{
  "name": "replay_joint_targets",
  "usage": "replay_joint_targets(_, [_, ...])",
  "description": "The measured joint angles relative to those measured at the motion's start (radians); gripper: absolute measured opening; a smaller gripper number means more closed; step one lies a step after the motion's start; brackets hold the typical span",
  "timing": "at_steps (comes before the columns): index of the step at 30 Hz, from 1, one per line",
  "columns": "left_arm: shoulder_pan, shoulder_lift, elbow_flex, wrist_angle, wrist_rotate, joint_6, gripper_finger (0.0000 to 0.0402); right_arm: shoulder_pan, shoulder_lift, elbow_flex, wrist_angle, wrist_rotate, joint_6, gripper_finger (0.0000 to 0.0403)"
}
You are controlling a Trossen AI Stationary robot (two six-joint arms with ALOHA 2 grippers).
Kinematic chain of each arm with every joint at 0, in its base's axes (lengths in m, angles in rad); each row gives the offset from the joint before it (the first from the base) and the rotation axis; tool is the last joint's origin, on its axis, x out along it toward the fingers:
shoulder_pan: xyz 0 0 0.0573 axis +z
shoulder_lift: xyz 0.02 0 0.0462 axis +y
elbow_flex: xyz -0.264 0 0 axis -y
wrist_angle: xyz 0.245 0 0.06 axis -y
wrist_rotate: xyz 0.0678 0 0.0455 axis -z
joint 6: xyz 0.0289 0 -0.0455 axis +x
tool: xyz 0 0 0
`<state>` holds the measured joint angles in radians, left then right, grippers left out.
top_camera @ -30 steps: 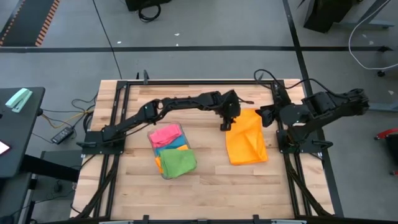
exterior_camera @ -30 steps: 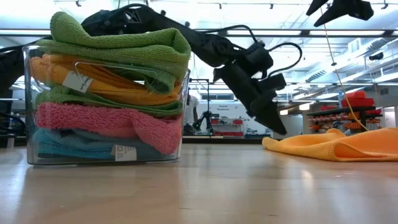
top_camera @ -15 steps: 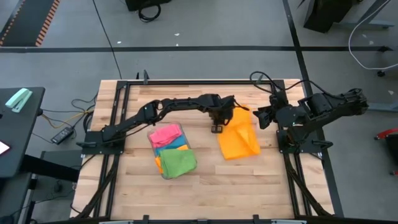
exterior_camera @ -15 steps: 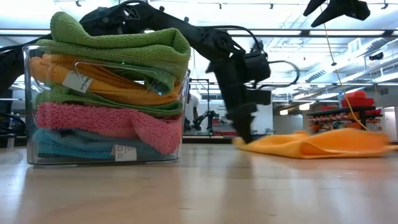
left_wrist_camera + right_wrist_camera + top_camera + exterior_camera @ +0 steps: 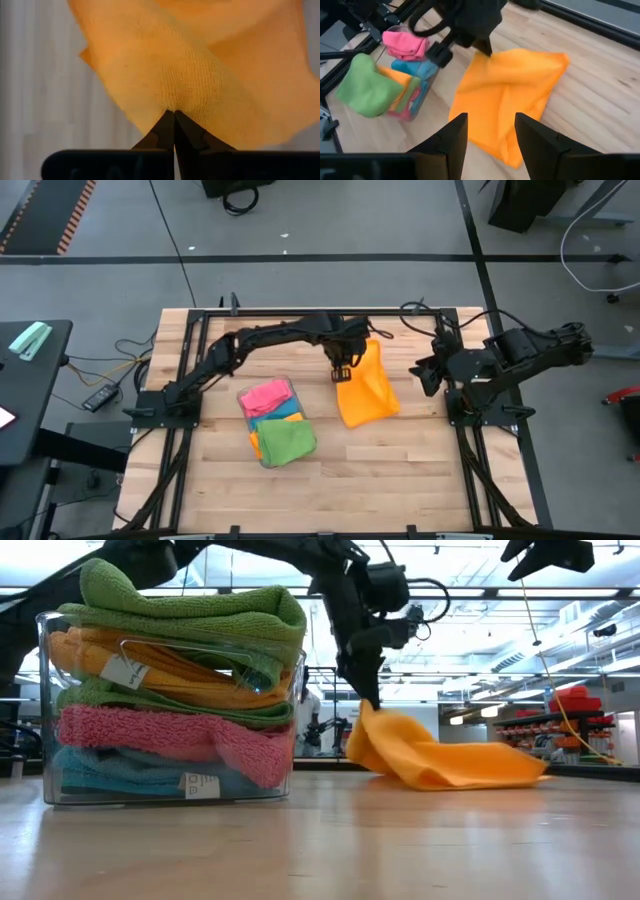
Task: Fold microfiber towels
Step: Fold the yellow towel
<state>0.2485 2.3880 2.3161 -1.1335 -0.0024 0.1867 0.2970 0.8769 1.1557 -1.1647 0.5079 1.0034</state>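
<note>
We see the left gripper [image 5: 343,370] pinched tight on a corner of the orange towel [image 5: 365,392], just above centre of the high view; the cloth hangs from it and trails lower right onto the table [image 5: 400,470]. The right gripper [image 5: 420,372], fingers apart and empty, waits just right of the towel at the table's right edge. Since a second ago the left arm has dragged that corner leftward and lifted it, bunching the flat towel. The filled tray [image 5: 272,420] sits lower left.

Six towels [image 5: 365,392]; one tray [image 5: 45,710]
</note>
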Motion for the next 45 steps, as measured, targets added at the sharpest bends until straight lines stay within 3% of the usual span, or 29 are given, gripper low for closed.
replay_joint_targets(6, [0.045,-0.002,-0.002,-0.07,0.05,0.0,0.0025,0.0,-0.02,0.0,-0.008,0.024,-0.02,0.0163])
replay_joint_targets(12, [0.043,0.083,-0.006,-0.146,0.118,0.017,0.0045,0.0,-0.02,0.0,-0.006,0.038,-0.017,0.0161])
replay_joint_targets(22, [0.039,0.061,-0.002,-0.22,0.138,0.033,0.0184,0.0,-0.02,0.0,-0.004,0.038,-0.008,0.0161])
replay_joint_targets(26, [0.068,0.06,-0.002,-0.292,0.138,0.034,0.0213,0.0,-0.017,0.0,-0.004,0.038,-0.003,0.0161])
replay_joint_targets(30, [0.098,0.056,-0.002,-0.317,0.138,0.047,0.021,0.001,0.016,-0.04,0.021,0.037,-0.009,0.0161])
replay_joint_targets(34, [0.121,0.053,-0.002,-0.314,0.135,0.068,0.0188,0.001,0.059,-0.159,0.158,0.014,-0.044,0.0161])
replay_joint_targets(42, [0.162,0.046,-0.002,-0.316,0.116,0.067,0.0142,-0.037,0.156,-0.486,0.779,0.006,-0.153,0.0161])
replay_joint_targets(45, [0.164,0.017,-0.003,-0.328,0.114,0.055,0.0127,-0.065,0.234,-0.554,0.922,0.004,-0.233,0.0161])
